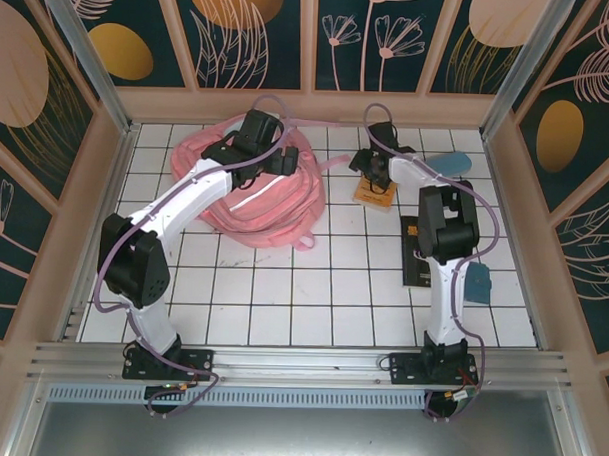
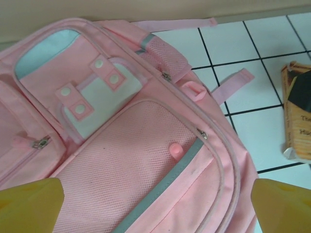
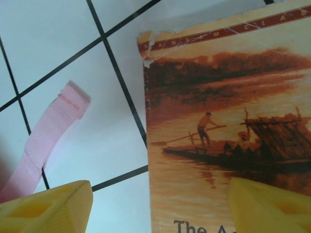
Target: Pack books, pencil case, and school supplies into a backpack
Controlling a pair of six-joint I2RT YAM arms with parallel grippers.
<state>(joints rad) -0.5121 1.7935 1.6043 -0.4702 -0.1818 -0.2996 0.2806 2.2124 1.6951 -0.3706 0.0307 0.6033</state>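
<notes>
Right gripper (image 3: pixel 160 196), part open and empty, hovers over the fairly thick orange book (image 3: pixel 228 121), best pinched at its edge; left gripper (image 2: pixel 155 196) gapes empty over backpack (image 2: pixel 126 145)

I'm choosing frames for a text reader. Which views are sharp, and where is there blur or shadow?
Top external: evenly lit and sharp, backpack and book small. Left wrist: backpack sharp, left fingertips blurred. Right wrist: book cover soft, title cut by the lower edge, right fingertips blurred, faint shadow above the book.
</notes>
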